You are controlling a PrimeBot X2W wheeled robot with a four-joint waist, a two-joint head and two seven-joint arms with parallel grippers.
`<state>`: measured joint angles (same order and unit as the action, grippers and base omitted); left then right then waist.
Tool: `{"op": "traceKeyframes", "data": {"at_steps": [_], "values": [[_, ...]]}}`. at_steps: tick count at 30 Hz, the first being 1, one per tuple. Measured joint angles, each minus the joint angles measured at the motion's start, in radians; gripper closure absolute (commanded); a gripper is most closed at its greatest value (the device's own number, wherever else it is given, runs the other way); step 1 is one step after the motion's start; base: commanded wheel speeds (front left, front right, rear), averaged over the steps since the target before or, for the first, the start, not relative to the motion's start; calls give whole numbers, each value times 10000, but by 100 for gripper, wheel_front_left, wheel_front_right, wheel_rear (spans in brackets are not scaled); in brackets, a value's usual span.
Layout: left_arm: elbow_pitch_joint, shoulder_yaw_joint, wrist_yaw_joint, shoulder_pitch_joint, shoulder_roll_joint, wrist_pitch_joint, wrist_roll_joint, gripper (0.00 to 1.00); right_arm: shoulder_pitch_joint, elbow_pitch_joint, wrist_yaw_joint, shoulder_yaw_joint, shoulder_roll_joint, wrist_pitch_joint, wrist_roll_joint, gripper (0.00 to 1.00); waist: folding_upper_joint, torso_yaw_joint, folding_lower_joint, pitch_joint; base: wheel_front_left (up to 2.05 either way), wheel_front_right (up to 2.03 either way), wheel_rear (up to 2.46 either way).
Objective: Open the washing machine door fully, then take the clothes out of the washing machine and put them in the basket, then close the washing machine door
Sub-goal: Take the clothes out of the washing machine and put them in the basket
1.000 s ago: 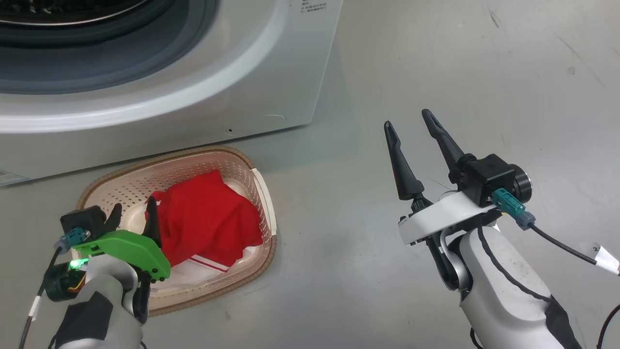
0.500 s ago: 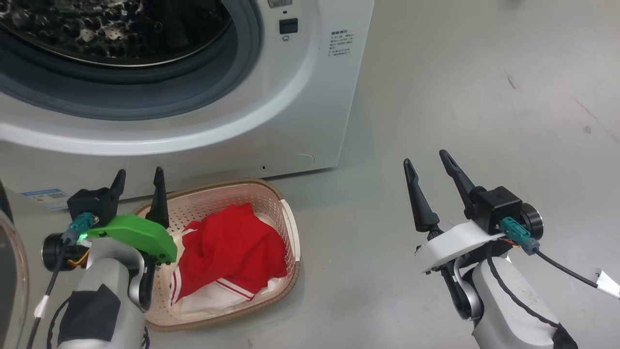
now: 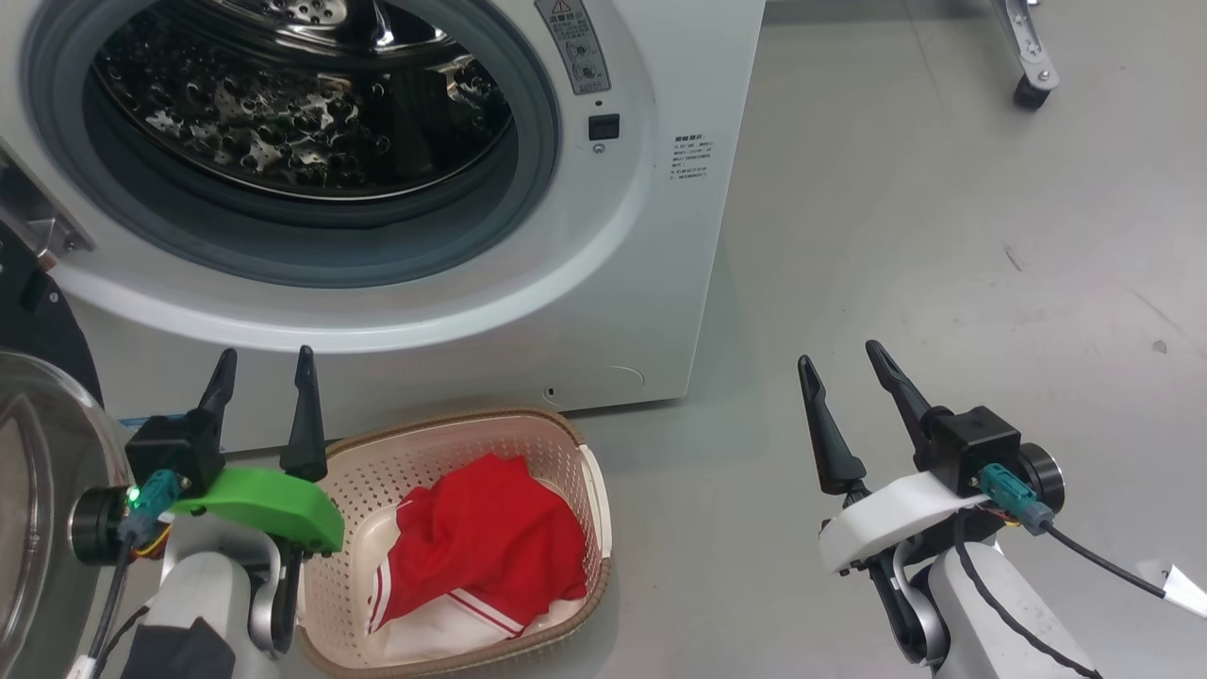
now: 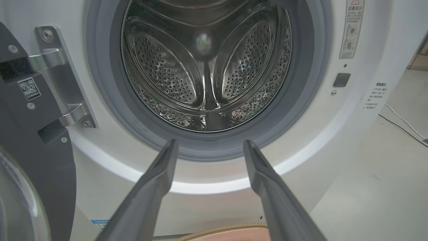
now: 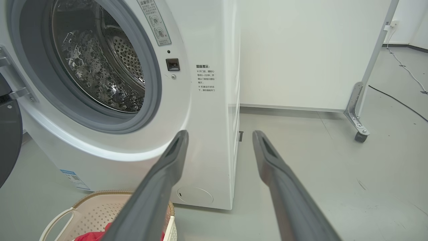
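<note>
Before the open washer: unloading looks finished, and only closing the door is left.

On the floor just in front of the washing machine (image 3: 622, 283) stands the basket (image 3: 443, 462), with the red clothes (image 3: 490, 556) lying inside it; the steel drum (image 4: 207, 67) looks empty. The left gripper (image 3: 266, 351) and right gripper (image 3: 836, 351) both have their fingers spread wide and hold nothing. The washing machine door (image 3: 38, 330) hangs open at the left, near the left gripper. I judge that this gripper should next swing the door onto the opening until it latches.

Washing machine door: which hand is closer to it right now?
Left. The left hand sits just right of the open washing machine door; the right hand is far off, past the basket.
</note>
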<state>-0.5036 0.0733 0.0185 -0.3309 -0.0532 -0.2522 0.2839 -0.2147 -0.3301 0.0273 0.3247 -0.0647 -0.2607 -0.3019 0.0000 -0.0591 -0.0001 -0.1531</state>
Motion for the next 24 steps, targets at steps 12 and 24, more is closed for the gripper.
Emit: {"op": "traceKeyframes", "data": {"at_steps": [12, 24], "values": [[991, 90, -255, 1709, -36, 0, -238, 0, 677, 4, -73, -205, 10, 0, 48, 0, 0, 67, 0, 814, 0, 0, 0], [1747, 234, -460, 3022, -38, 2, -286, 0, 1271, 56, -86, -219, 27, 0, 58, 0, 0, 99, 0, 1367, 0, 0, 0]]}}
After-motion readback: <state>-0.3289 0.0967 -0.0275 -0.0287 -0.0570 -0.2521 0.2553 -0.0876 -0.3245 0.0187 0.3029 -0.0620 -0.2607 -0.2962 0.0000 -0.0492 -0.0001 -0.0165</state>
